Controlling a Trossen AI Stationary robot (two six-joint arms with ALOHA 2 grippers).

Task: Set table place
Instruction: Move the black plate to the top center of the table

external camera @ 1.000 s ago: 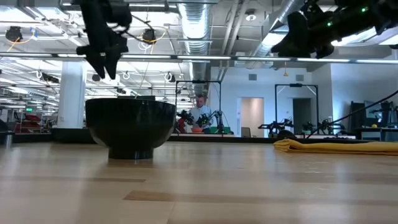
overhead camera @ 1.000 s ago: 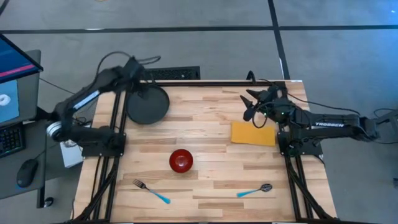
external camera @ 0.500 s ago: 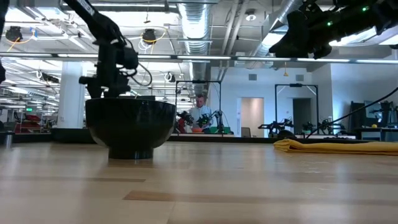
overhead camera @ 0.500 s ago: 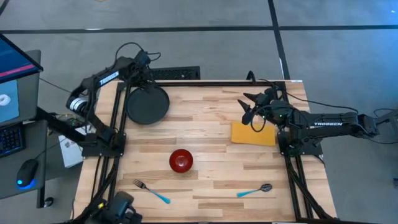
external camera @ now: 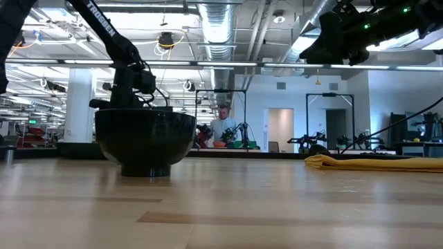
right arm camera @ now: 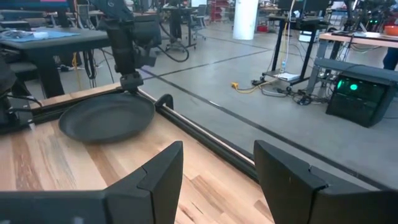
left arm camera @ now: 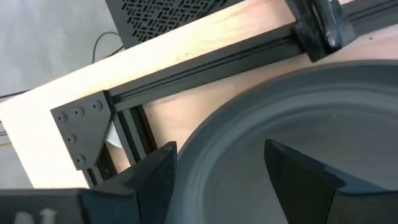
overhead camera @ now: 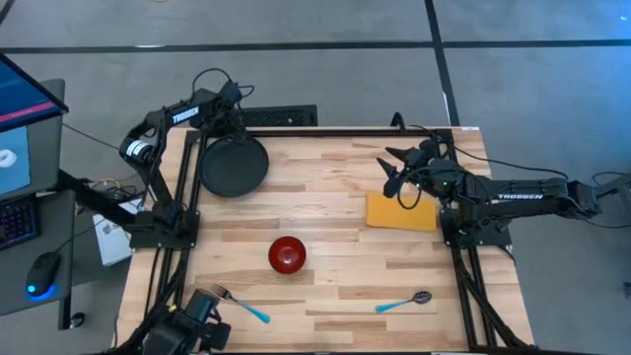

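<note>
**Left arm straddles the plate rim while the place setting lies scattered**

While the left gripper sits low at the far-left corner of the table, its fingers are spread on either side of the black plate's far rim, one finger over the dish and the other outside it, as the left wrist view shows. They have not closed, and whether they touch the rim cannot be told. That stance suits a pinch on the thin edge, probably so the plate can be dragged or lifted toward the middle of the setting.

The right gripper hovers above the table's far-right area, just beyond the yellow napkin, fingers apart and holding nothing; it appears to be waiting.

None of the pieces are arranged together yet. The red bowl stands alone near the centre. The fork lies near the front-left edge and the spoon near the front right, well apart from one another.

Pale wood planks form the tabletop, bordered by a black frame. Beyond it the low view shows an open workshop with exposed ducts, and a person seated far off among other robot rigs.
</note>
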